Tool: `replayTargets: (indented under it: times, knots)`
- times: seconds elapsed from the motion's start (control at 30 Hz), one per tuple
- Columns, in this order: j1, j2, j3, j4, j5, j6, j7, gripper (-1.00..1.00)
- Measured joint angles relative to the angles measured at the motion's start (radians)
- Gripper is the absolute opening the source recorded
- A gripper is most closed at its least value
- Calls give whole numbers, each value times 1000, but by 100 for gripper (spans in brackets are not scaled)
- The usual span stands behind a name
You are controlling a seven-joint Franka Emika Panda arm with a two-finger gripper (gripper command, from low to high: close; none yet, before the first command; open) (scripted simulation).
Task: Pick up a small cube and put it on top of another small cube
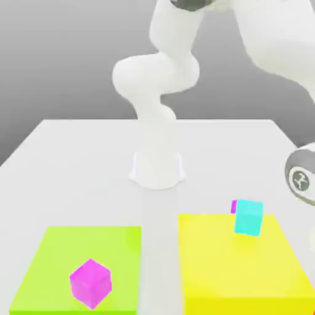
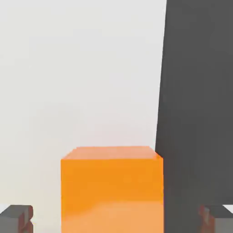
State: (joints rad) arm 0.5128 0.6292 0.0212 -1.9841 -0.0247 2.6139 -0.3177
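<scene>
In the hand view an orange cube (image 2: 112,191) sits on a pale surface, right between my fingers. My gripper (image 2: 116,218) is open, and a grey fingertip (image 2: 17,217) stands on either side of the cube with a gap to each face. In the exterior view a magenta cube (image 1: 91,282) rests on a lime-green pad (image 1: 58,252) at the front left. A cyan cube (image 1: 248,217) sits tilted at the back of a yellow pad (image 1: 240,271), with a small purple thing (image 1: 234,207) just behind it.
The arm's white base (image 1: 157,166) stands mid-table on the white table (image 1: 74,160), between the two pads and behind them. An arm joint (image 1: 301,175) hangs at the exterior view's right edge. A dark grey area (image 2: 200,91) borders the orange cube.
</scene>
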Motion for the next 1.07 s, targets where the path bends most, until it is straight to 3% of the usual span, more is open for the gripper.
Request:
replayTargets:
  times: [0.2, 0.37, 0.8, 0.93, 0.97, 1.07]
  knots:
    - [0, 3, 0, 1, 0, 0, -1, -100]
    - [-29, -156, 4, -28, 24, -89, -36, -100]
    - [-328, -518, -268, -318, 66, -171, -39, -100]
    - [-428, -476, -324, -391, 109, -92, -59, -100]
    - [-435, -452, -321, -398, 123, -64, -68, 100]
    - [-435, -452, -321, -398, 123, -64, -68, 100]
